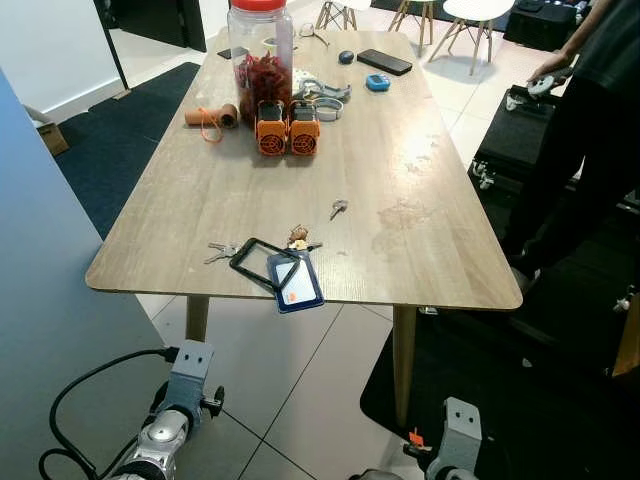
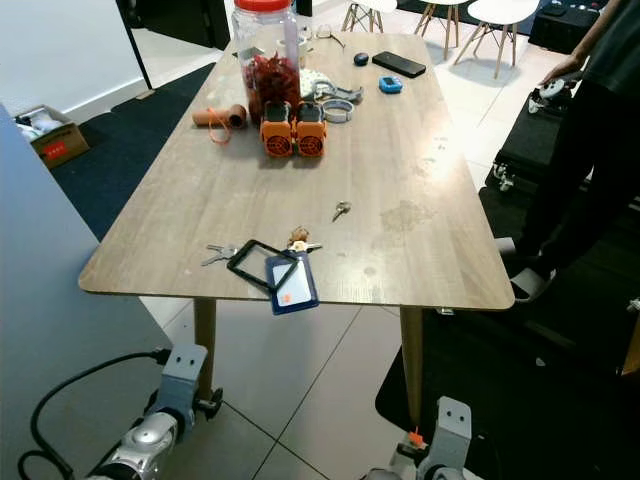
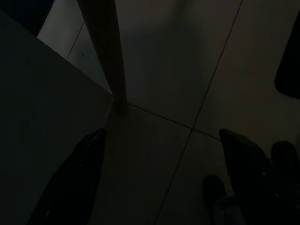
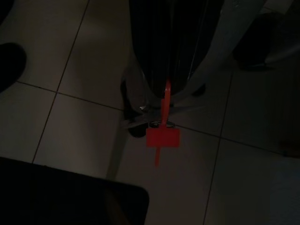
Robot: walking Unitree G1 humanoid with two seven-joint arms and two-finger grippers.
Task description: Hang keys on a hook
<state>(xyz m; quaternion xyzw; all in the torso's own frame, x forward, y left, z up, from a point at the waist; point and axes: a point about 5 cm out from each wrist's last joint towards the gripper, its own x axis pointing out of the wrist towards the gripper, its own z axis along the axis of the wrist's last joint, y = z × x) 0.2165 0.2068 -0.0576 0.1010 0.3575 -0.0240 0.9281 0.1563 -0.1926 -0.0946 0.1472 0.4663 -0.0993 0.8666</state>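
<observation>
Down low, left gripper (image 3: 159, 187) hanging idle over the tiled floor (image 3: 197, 70) with fingers spread wide, right gripper (image 4: 161, 117) idle too, fingers pressed together with an orange tag at the tips. On the near edge of the wooden table (image 1: 420, 240), keys (image 1: 222, 250) beside a black rectangular frame and a blue card holder (image 1: 295, 281) overhanging the rim, a lone key (image 1: 338, 208) further in. Beyond, two orange devices (image 1: 287, 128), a red-lidded jar (image 1: 260, 50), a phone (image 1: 384, 61); to the right, a person (image 1: 585, 120) in dark clothes.
</observation>
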